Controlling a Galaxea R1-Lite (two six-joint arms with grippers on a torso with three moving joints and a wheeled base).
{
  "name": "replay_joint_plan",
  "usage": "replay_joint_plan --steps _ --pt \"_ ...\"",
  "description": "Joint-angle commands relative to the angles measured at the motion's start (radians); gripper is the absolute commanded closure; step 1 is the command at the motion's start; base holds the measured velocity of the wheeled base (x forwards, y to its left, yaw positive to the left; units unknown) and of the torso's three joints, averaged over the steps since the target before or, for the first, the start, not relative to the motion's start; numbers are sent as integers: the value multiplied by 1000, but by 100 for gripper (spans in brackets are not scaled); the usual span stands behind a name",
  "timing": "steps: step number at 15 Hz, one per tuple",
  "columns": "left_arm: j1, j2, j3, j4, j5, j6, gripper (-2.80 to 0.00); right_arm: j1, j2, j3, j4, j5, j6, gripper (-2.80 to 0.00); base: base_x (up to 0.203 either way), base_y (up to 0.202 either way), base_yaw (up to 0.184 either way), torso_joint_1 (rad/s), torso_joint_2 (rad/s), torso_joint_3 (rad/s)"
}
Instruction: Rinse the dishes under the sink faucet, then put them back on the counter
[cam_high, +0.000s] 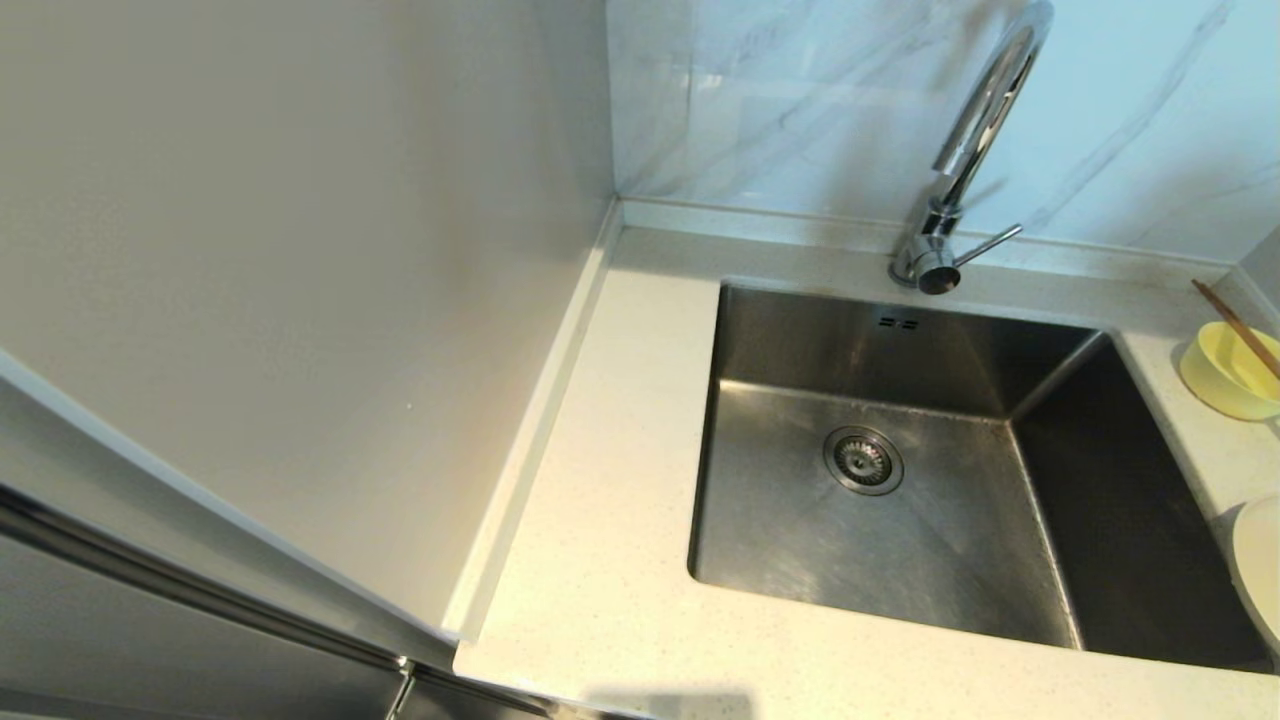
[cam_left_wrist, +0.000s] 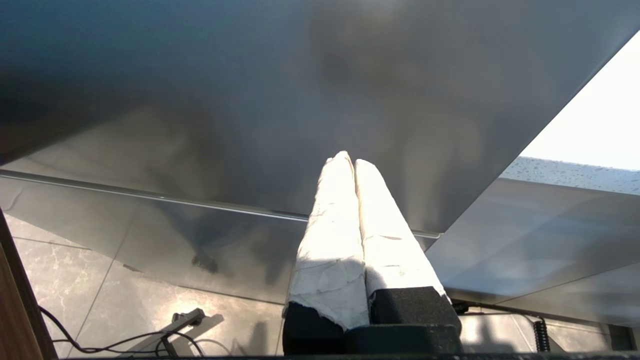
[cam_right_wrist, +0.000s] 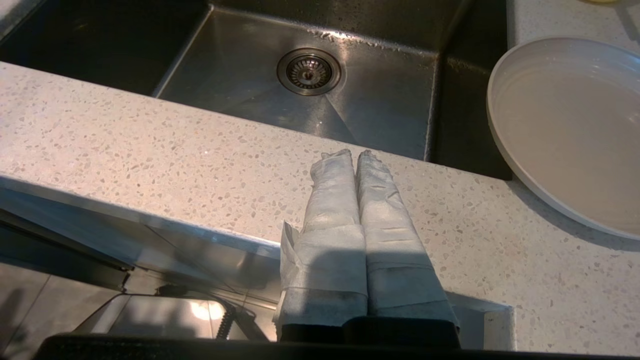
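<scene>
Showing a steel sink (cam_high: 870, 480) at centre-right of the head view, chrome faucet (cam_high: 960, 190) above it, drain strainer (cam_high: 863, 460) mid-basin. Dishes sit at far right on the desk (cam_high: 600, 560): yellow bowl (cam_high: 1225, 370) w/ chopsticks (cam_high: 1238, 325) across it, plate (cam_high: 1262, 580) below, partly cut off. Right pincer (cam_right_wrist: 356, 155) fully closed, empty, above the desk's front edge, plate near. Left pincer (cam_left_wrist: 348, 159) closed, empty, parked by a grey panel. Likely first step: open wide, approach the plate rim from the sink side. Basin offers free room; right-hand desk strip is narrow.
</scene>
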Motion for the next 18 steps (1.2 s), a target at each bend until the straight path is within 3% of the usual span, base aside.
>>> replay_joint_plan --steps 1,18 --pt "0 0 0 0 0 0 0 0 4 10 2 -1 2 0 0 0 0 0 0 0" --pt "0 0 0 0 0 0 0 0 4 10 0 -4 21 0 0 0 0 0 0 0"
